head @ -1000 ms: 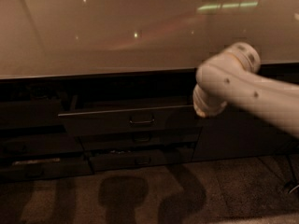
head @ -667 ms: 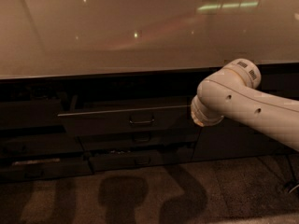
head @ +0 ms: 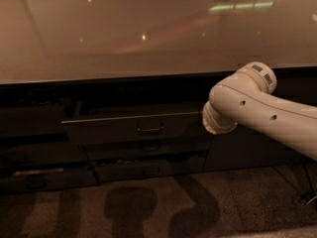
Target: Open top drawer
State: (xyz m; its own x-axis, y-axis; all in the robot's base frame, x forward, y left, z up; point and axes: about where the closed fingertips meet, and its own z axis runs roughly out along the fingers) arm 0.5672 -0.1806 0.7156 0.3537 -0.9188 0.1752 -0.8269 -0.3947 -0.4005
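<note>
The top drawer [head: 114, 131] is a wide dark front under the counter, with a small loop handle [head: 150, 128] at its centre. Its front stands out a little from the cabinet face, and its top edge catches light. My white arm [head: 247, 108] reaches in from the right, and its rounded joint [head: 218, 119] hangs just right of the drawer front. My gripper is not in view; only arm segments show.
A glossy beige countertop [head: 148, 33] fills the upper half. Two shorter dark drawer fronts [head: 148, 147] [head: 148, 171] sit below the top drawer. There are dark cabinet panels to the left [head: 34, 148] and right [head: 247, 152]. The speckled floor [head: 148, 207] carries the arm's shadows.
My arm has dropped lower, and its joint now hangs level with the top drawer's front. The drawer has not moved.
</note>
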